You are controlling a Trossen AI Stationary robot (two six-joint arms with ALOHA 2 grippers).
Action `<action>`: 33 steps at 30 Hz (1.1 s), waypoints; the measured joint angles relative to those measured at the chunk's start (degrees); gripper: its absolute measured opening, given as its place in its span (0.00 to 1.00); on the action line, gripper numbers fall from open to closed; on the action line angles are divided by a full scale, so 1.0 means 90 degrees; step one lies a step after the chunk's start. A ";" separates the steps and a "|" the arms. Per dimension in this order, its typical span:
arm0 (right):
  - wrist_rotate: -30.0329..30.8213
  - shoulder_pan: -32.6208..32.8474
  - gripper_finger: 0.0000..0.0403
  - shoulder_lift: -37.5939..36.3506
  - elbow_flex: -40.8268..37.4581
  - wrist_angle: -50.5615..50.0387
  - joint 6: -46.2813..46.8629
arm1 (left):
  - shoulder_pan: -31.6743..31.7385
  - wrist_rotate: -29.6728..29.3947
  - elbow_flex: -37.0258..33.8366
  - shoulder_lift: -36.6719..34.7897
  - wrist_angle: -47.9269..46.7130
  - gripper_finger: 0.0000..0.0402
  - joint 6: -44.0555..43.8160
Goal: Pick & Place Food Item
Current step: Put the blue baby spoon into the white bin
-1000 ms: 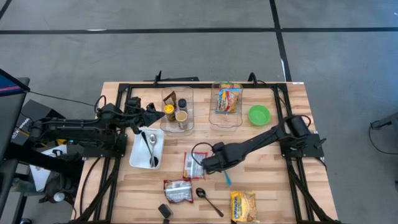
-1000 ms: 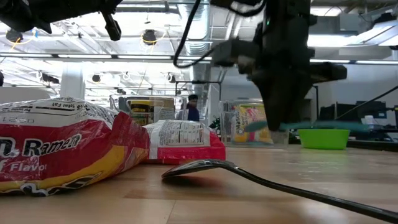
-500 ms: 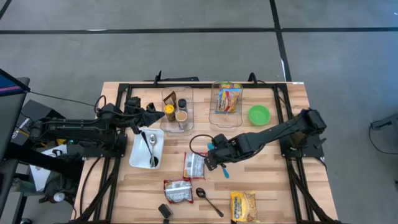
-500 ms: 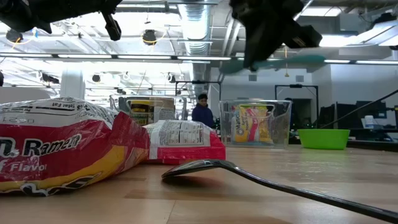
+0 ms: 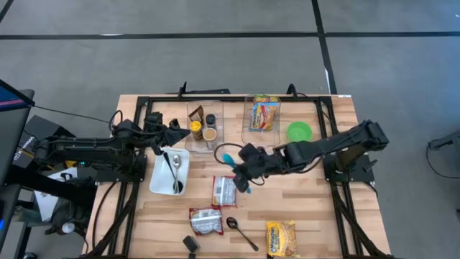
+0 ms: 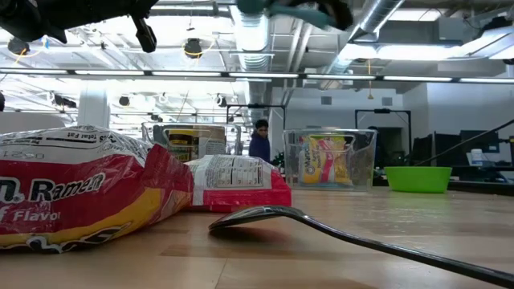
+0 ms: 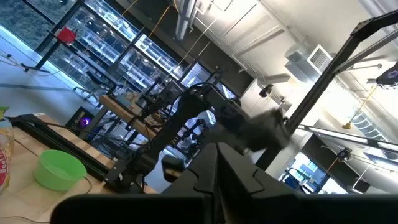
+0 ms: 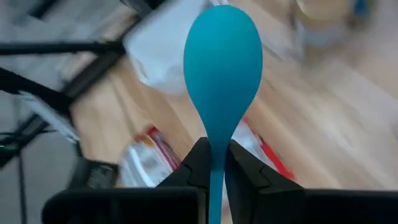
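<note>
The right hand [image 5: 241,167] is clenched on the handle of a teal spoon [image 5: 228,159] and has risen since a second ago: then it sat low over the desk [image 5: 316,216] beside the red-and-white packet [image 5: 223,191], and now it hangs higher and farther toward the clear bins, the spoon's bowl pointing toward the white tray [image 5: 159,180]. From the right wrist camera the teal spoon [image 8: 222,68] stands straight out between the two dark fingers [image 8: 196,163], with the desk and packets blurred below. In the low view the arm that filled the middle of the frame earlier has climbed almost out of sight at the top edge. The food items have not moved: the red-and-white packet lies mid-desk, another packet [image 5: 205,220] sits nearer the front edge, and the yellow ramen bag [image 5: 281,238] stays at the front. The left hand [image 5: 175,132] waits tightly closed and empty beside the spice bin [image 5: 205,128], unchanged. The green bowl [image 5: 300,132] sits where it was.
</note>
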 joint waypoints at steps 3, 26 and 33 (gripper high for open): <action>-0.0264 -0.0130 0.05 -0.0005 0.0005 0.0795 -0.0628 | 0.0002 0.0117 0.0000 0.0000 0.0000 0.01 0.0360; -0.3290 -0.1067 0.05 0.0071 0.0005 0.4348 -0.1684 | -0.0001 0.2135 0.0000 0.0000 0.0016 0.01 0.2315; -0.3524 -0.1042 0.05 0.0108 0.0005 0.4389 -0.1515 | -0.0001 0.2319 0.0000 0.0000 0.0185 0.09 0.2108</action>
